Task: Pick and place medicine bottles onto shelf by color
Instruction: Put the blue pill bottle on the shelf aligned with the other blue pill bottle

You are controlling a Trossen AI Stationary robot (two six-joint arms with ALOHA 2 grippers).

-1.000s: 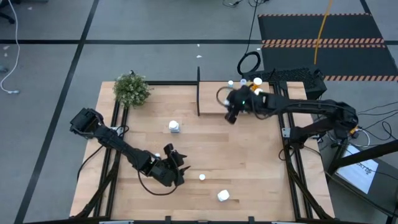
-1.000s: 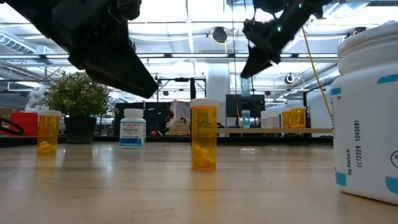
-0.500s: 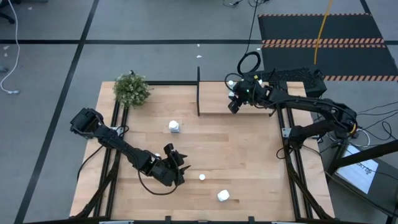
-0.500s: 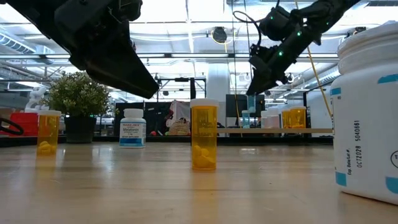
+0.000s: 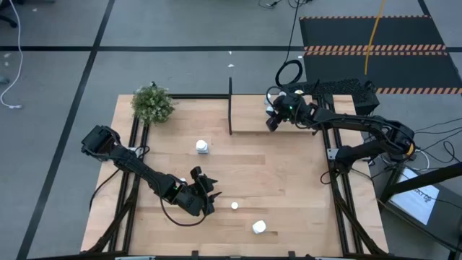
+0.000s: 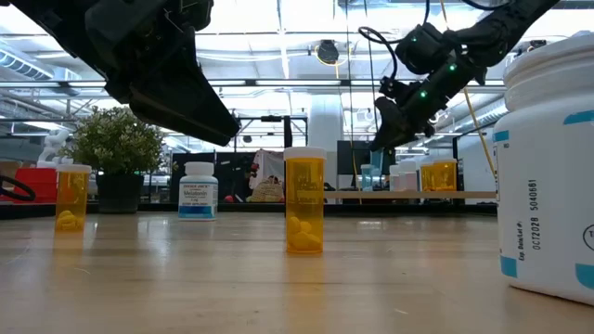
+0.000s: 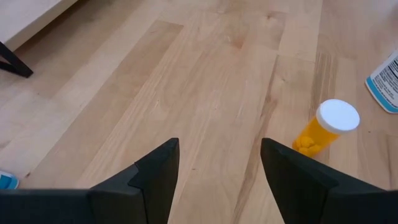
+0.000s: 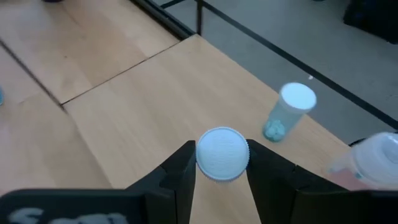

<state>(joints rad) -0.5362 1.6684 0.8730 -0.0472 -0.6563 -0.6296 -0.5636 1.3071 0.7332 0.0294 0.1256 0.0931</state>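
My right claw pinches a white-capped bottle over the shelf; several stand there, while four wait on the bench.

Light is bright and even across all views, coming from overhead: in the low view, rows of ceiling strip lights glow white and wash out the upper background. The worktop in the high view is evenly lit, with only soft, short shadows beside the arms. In the low view the nearest white bottle looms large and slightly soft at the edge, while the orange bottle is sharp. The right wrist view is soft: a white cap and a pale-blue bottle look blurred. The left wrist view is crisper, without glare.
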